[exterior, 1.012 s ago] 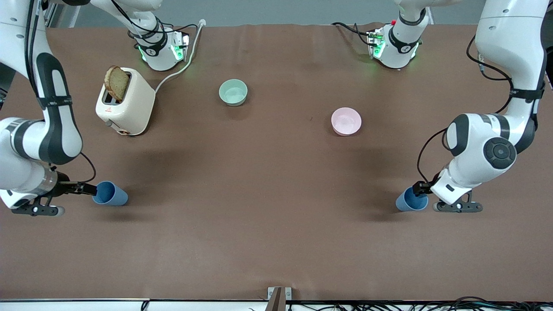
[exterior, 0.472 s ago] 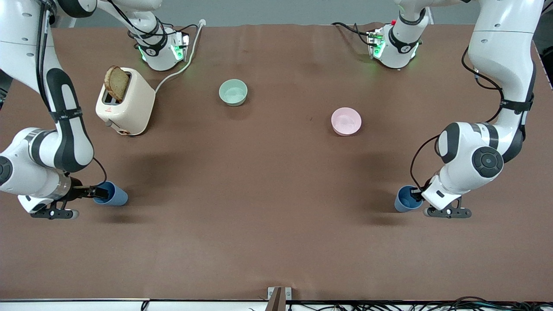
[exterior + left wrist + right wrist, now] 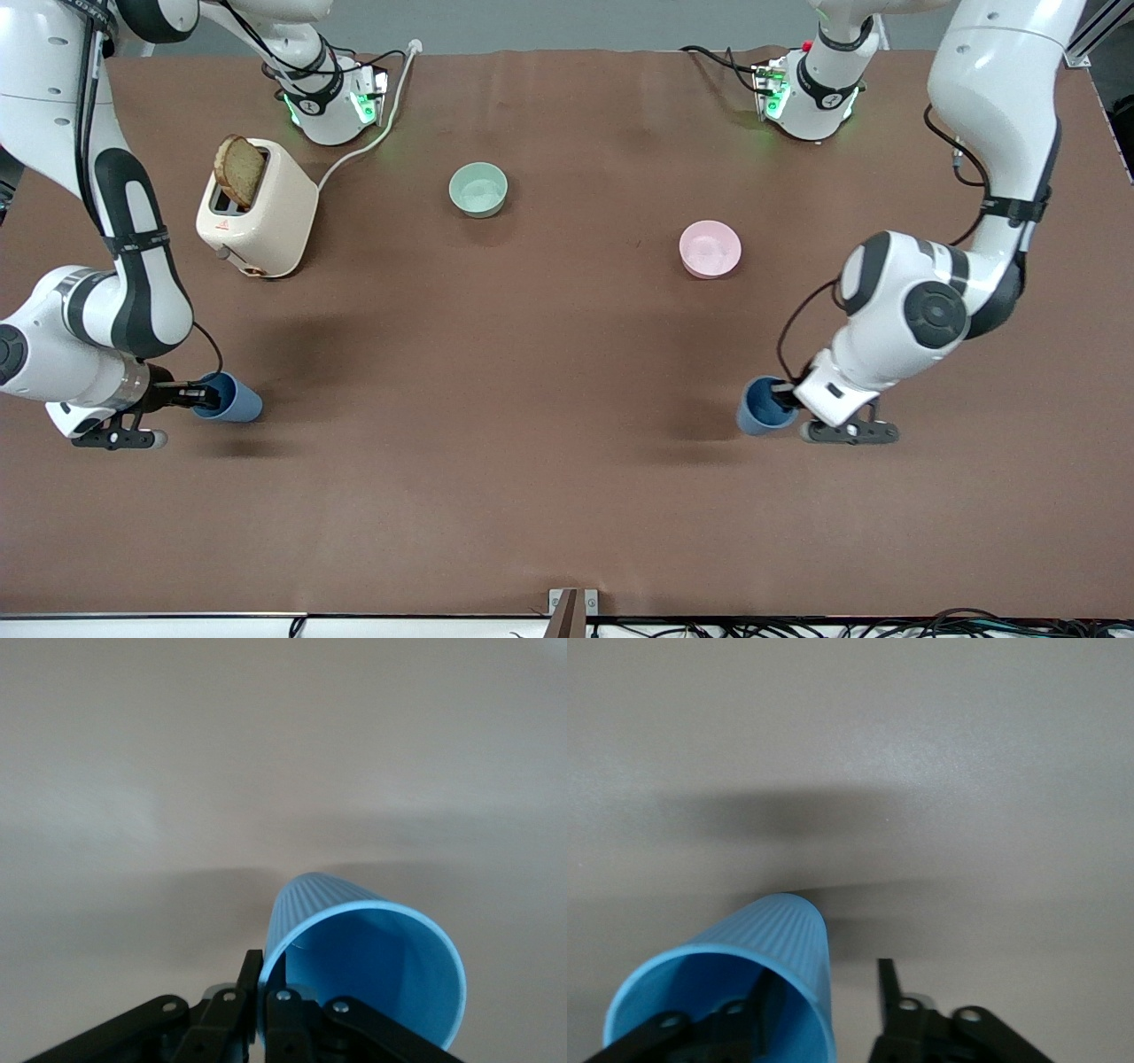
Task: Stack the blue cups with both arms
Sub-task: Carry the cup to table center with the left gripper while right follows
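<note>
Two blue cups are in view. One blue cup point(image 3: 762, 406) is gripped by my left gripper point(image 3: 785, 399), low over the table, nearer the front camera than the pink bowl. In the left wrist view my left gripper point(image 3: 263, 961) pinches the rim of this cup point(image 3: 372, 966), one finger inside and one outside. The other blue cup point(image 3: 234, 400) stands at the right arm's end of the table. My right gripper point(image 3: 206, 396) is open at its rim. In the right wrist view my right gripper point(image 3: 826, 985) straddles the wall of that cup point(image 3: 735, 974), with a gap at the outer finger.
A cream toaster point(image 3: 257, 221) with a slice of bread in it stands near the right arm's base. A mint-green bowl point(image 3: 478, 190) and a pink bowl point(image 3: 710, 248) sit in the middle, farther from the front camera than the cups. A metal bracket point(image 3: 572, 608) is at the table's near edge.
My left gripper has carried its blue cup toward the middle of the table. My right gripper has come down over the rim of the other cup, which has not moved.
</note>
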{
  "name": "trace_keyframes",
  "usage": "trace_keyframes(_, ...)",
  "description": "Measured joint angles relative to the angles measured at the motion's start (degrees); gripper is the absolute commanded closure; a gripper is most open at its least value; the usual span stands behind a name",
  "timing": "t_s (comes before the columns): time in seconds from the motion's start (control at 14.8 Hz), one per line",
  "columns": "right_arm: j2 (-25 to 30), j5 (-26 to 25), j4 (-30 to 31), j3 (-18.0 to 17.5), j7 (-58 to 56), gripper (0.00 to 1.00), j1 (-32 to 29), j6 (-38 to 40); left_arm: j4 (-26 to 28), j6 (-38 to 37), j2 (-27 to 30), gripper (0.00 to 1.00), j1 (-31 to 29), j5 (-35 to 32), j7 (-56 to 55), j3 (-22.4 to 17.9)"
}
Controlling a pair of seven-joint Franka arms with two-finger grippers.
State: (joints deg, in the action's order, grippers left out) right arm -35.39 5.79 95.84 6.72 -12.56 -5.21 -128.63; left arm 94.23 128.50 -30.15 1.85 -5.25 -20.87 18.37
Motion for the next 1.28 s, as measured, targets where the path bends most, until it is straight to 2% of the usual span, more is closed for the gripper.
trace_keyframes(0.2, 0.0, 2.6, -0.6, 0.0, -0.6, 0.99, -0.3, -0.2, -1.7, -1.7, 0.3, 1.0, 7.2, 0.0, -13.6, 0.9)
trace_keyframes(0.4, 0.2, 3.1, -2.8, 0.0, -1.1, 0.99, -0.5, 0.7, -3.3, -1.7, -1.1, 1.0, 15.0, 0.0, -25.7, 0.9)
trace_keyframes(0.61, 0.7, 3.6, -9.3, -0.3, -0.5, 0.99, -0.4, 11.2, -4.8, -1.7, -3.9, 1.0, 20.2, 0.0, -33.5, 0.7)
trace_keyframes(0.81, 1.8, 4.2, -17.6, -1.4, 6.2, 0.99, 1.1, 22.2, -7.9, -1.6, -7.8, 1.0, 23.8, 0.0, -38.9, 0.3)
trace_keyframes(1.15, 4.1, 4.3, -20.2, -4.5, 25.3, 0.99, 10.5, 24.1, -11.1, -0.4, -12.0, 0.97, 29.0, 0.0, -43.2, -1.9)
trace_keyframes(1.21, 4.3, 4.3, -20.2, -4.7, 29.2, 0.99, 13.0, 24.1, -11.2, -0.2, -12.5, 0.79, 29.8, 0.0, -43.9, -2.2)
trace_keyframes(1.28, 4.4, 4.3, -20.2, -4.8, 32.7, 0.99, 15.4, 24.1, -11.3, 0.1, -12.9, 0.36, 30.4, 0.0, -44.3, -2.5)
